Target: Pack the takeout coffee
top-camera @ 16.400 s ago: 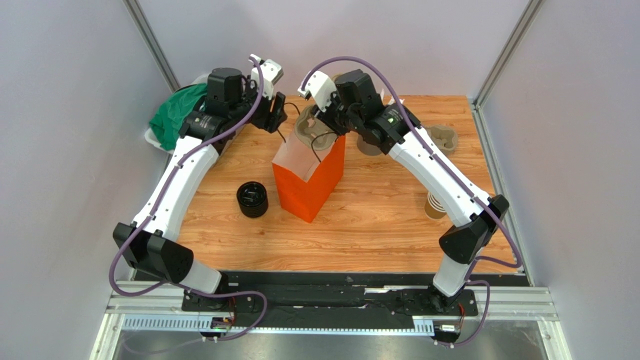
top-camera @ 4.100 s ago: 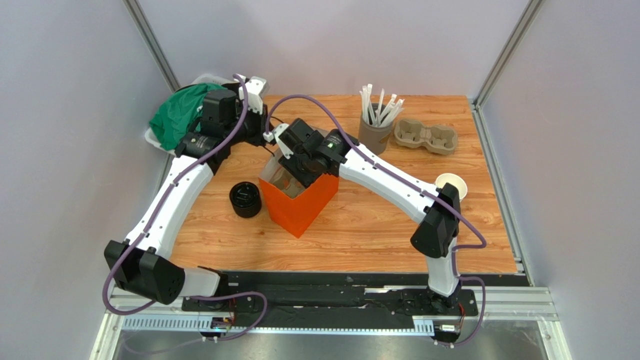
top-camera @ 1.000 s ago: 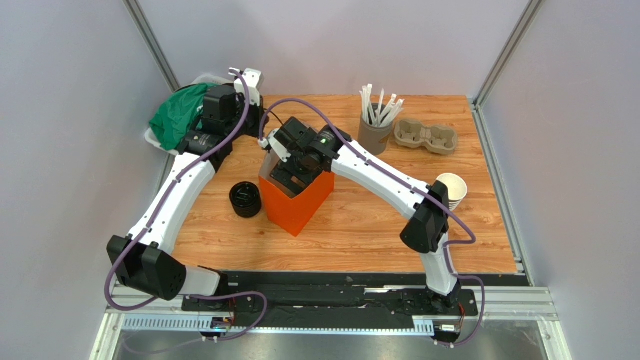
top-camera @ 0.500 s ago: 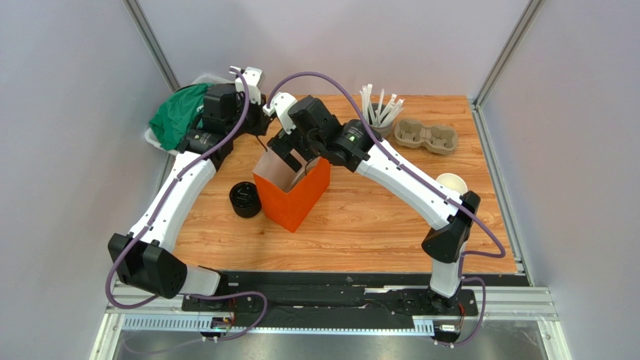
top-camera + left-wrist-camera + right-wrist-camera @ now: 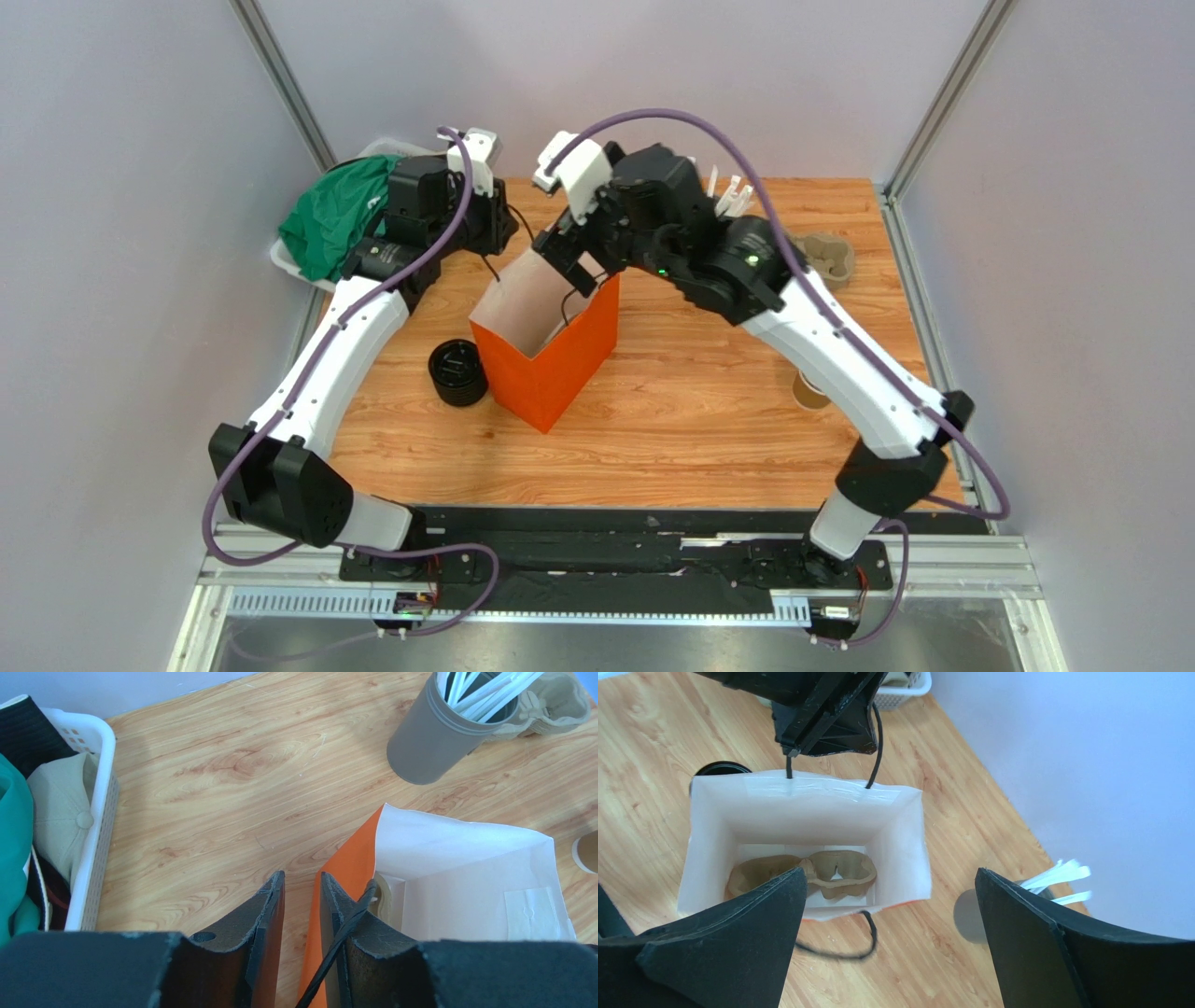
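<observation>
Both arms reach forward and arch inward; left hand barely parted (fingers nearly parallel), right hand spread wide.

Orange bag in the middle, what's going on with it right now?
The left gripper sits at the orange bag's rim by a handle cord, jaws slightly apart. The right gripper hangs wide open above the bag's mouth, holding nothing. Inside lies only a cardboard cup carrier; no cup is packed yet. The black lid sits on the table beside the bag.
</observation>
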`<state>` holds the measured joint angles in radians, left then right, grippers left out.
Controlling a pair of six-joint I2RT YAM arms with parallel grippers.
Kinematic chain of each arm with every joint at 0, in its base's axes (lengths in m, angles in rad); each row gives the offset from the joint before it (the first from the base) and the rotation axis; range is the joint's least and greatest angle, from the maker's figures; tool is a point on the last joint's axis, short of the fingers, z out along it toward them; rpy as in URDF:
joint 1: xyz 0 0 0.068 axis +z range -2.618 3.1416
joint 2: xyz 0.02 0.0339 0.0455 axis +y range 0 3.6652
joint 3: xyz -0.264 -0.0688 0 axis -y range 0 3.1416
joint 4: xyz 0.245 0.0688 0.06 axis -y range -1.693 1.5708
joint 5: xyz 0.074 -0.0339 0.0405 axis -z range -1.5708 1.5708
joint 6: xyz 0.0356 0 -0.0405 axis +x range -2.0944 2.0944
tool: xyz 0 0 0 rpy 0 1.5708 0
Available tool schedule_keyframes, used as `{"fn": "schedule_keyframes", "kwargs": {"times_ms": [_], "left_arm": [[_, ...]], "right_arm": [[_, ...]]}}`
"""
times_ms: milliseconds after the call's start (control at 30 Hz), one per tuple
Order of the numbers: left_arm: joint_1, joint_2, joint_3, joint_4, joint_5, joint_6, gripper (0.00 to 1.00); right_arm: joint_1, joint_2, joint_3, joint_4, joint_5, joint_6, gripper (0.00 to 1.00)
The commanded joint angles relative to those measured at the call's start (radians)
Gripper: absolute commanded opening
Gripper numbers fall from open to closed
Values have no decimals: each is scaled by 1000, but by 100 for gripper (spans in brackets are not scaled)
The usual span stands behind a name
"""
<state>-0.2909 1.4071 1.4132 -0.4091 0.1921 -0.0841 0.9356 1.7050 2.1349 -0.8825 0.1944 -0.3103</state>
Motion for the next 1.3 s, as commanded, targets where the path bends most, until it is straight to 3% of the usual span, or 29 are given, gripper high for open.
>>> {"fn": "schedule_keyframes", "kwargs": {"times_ms": [0, 200, 533, 633, 733, 767, 867, 1033, 1267], "left_arm": [[4, 1, 49, 0, 27, 7, 34], [4, 13, 73, -28, 30, 20, 33], [4, 53, 139, -105, 69, 55, 31], [4, 61, 144, -115, 72, 53, 27], [2, 69, 151, -120, 81, 58, 22], [2, 72, 158, -125, 82, 57, 16], [2, 82, 184, -141, 90, 57, 3], [-1, 96, 269, -161, 104, 64, 0], [-24, 144, 450, -200, 112, 83, 0]], "right_arm": [[-35, -136, -30, -62, -168, -114, 97], [-84, -202, -214, -29, -291, -154, 93], [-104, -165, -259, 2, -362, -207, 83], [-109, -157, -256, 2, -372, -208, 67], [-113, -162, -254, -1, -401, -208, 40], [-113, -163, -250, -7, -408, -208, 27], [-115, -174, -240, -12, -411, -201, 7], [-115, -186, -188, -3, -368, -167, 0], [-116, -174, -63, 1, -276, -127, 0]]}}
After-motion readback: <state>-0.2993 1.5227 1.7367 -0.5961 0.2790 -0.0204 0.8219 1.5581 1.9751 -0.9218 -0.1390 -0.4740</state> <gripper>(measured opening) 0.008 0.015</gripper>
